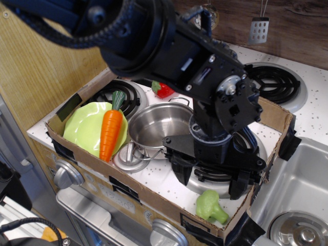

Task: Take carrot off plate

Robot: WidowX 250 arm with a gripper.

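Observation:
The orange carrot [110, 132] with its dark-green stem lies on the right part of the lime-green plate [84, 128], tip pointing toward the front. The plate sits at the left end of a shallow cardboard tray [154, 200]. My gripper [211, 183] hangs to the right of the plate, beyond the steel pot, over the front right burner. Its two black fingers point down, spread wide apart with nothing between them. It is well clear of the carrot.
A steel pot [156, 128] stands between gripper and plate, with a small grey lid [130, 158] in front of it. A red strawberry [163, 89] lies behind the pot. A green broccoli toy [211, 206] sits at the tray's front right. A sink [302, 189] is on the right.

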